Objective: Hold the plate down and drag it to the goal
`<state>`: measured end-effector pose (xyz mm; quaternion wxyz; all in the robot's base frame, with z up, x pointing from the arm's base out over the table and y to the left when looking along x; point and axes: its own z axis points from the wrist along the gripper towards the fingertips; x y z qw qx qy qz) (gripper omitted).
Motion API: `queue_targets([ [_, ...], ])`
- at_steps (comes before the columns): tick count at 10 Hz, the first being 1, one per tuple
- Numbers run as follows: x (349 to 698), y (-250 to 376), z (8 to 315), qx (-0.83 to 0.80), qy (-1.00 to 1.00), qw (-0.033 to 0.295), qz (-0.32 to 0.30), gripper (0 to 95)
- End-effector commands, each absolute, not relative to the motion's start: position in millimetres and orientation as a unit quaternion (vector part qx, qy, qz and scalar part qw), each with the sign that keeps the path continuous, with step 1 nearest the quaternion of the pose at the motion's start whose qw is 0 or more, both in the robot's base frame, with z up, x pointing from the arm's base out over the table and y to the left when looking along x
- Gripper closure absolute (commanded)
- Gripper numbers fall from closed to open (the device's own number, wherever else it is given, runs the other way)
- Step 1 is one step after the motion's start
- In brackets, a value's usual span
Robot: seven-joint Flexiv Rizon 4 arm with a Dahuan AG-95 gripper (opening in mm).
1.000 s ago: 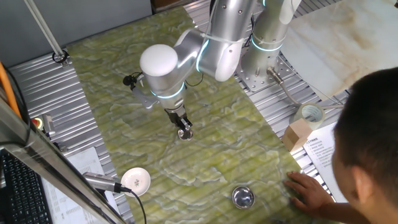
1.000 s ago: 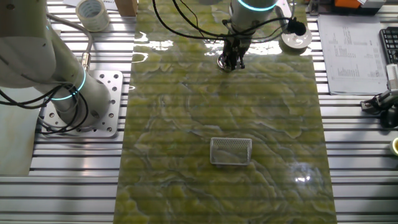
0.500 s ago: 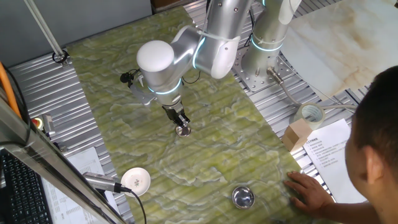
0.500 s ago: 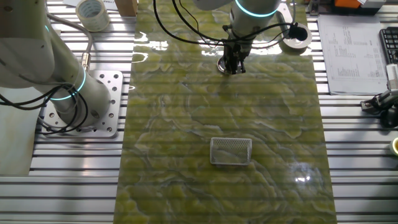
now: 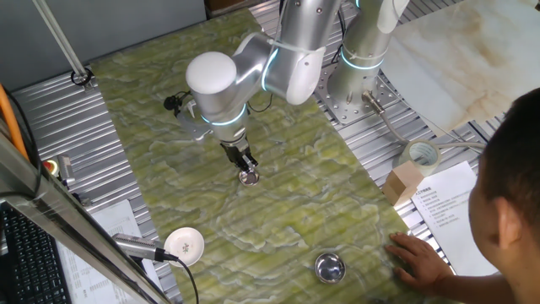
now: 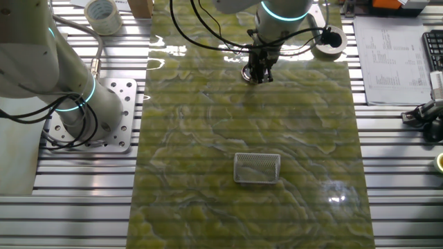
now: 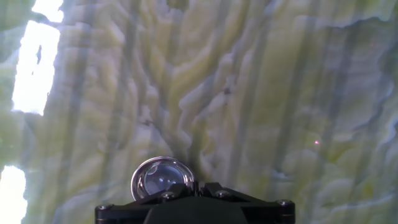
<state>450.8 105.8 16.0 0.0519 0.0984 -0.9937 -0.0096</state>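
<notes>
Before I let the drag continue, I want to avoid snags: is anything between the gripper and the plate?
Nothing visible. The gripper is already down on the plate, its tip pressing near the rim on the green mat.

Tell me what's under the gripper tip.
The plate sits under the gripper, on the green mat. The hand view shows most of its shiny inside; the near rim is hidden by the gripper body. Whether the fingers touch it cannot be seen.
</notes>
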Motion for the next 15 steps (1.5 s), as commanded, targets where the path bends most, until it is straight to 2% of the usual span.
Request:
queue_targets([
  [1,451,106,16,0.088,-0.995,0.052,-0.010,95.0],
  [15,453,86,15,0.073,-0.996,0.055,0.007,95.0],
])
